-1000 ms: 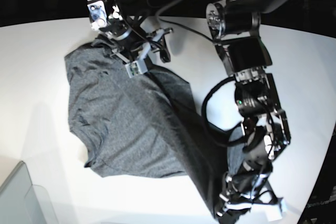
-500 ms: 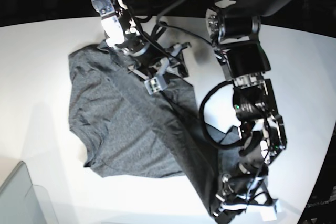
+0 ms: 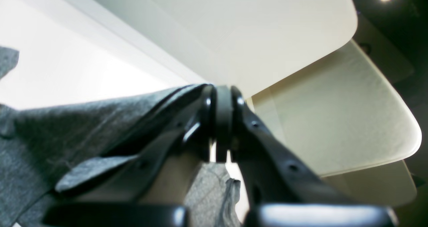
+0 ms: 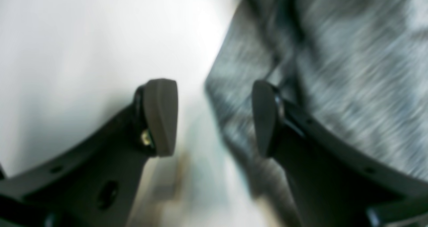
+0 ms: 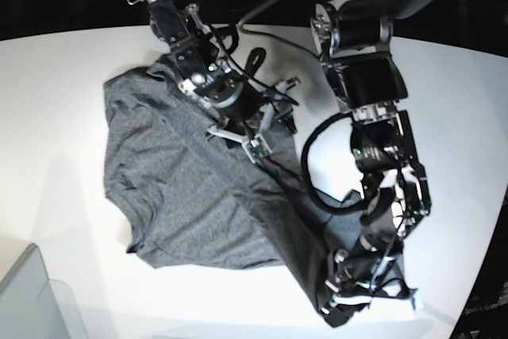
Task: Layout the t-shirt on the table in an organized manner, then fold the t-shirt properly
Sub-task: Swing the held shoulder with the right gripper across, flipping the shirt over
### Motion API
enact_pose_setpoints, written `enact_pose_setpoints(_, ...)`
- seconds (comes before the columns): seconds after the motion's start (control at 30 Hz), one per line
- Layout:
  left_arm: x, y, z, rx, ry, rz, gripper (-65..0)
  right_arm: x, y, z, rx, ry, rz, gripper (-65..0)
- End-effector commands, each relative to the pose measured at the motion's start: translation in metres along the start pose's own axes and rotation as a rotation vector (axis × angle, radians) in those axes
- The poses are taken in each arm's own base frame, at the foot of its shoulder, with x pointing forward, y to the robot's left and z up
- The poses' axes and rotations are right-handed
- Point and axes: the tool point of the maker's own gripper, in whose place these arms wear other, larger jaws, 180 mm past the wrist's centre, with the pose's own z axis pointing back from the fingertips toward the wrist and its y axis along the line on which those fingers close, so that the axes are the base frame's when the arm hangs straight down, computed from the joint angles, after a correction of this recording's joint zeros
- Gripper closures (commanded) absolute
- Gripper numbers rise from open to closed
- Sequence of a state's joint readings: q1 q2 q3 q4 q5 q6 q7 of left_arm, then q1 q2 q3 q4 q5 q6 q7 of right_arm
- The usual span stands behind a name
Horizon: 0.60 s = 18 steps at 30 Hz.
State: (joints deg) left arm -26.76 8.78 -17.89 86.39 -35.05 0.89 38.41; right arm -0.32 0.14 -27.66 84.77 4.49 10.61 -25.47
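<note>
The dark grey t-shirt (image 5: 182,188) lies rumpled on the white table (image 5: 55,93), and a stretched band of it runs to the lower right. My left gripper (image 5: 361,295) is there, shut on the shirt's end. In the left wrist view its gripper (image 3: 222,120) has the fingers pressed together, with cloth (image 3: 67,136) beside and below it. My right gripper (image 5: 270,129) hovers open over the shirt's upper right edge. In the blurred right wrist view the gripper (image 4: 212,116) is open and empty, with the shirt's edge (image 4: 334,70) by the right finger (image 4: 264,116).
A translucent grey bin corner (image 5: 32,299) sits at the lower left. The table's curved edge (image 5: 476,275) runs close to my left gripper on the right. Cables (image 5: 309,172) loop from the right-hand arm over the cloth.
My right gripper has moved from the shirt's top edge toward the right and front, staying open. My left gripper still grips the shirt end and has barely shifted.
</note>
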Motion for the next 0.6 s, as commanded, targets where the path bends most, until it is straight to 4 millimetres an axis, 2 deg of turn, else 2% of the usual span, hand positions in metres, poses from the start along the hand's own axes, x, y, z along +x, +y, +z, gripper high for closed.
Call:
enact_pose_setpoints(0.0,0.019,-0.021,-0.001,-0.06,-0.054,-0.007,-0.2,0.02,0.001,-0.001,0.008,-0.059,0.003,-35.9)
enact_pose_setpoints(0.1,0.018,-0.021,0.0,-0.059,-0.056,-0.008,-0.2,0.023,-0.003,-0.004,0.005,-0.06,0.012,-35.9)
enact_pose_setpoints(0.57,0.016,-0.017,0.0,-0.049,-0.049,-0.011,-0.2,-0.028,-0.005,-0.024,0.013,0.005,-0.027,-33.9)
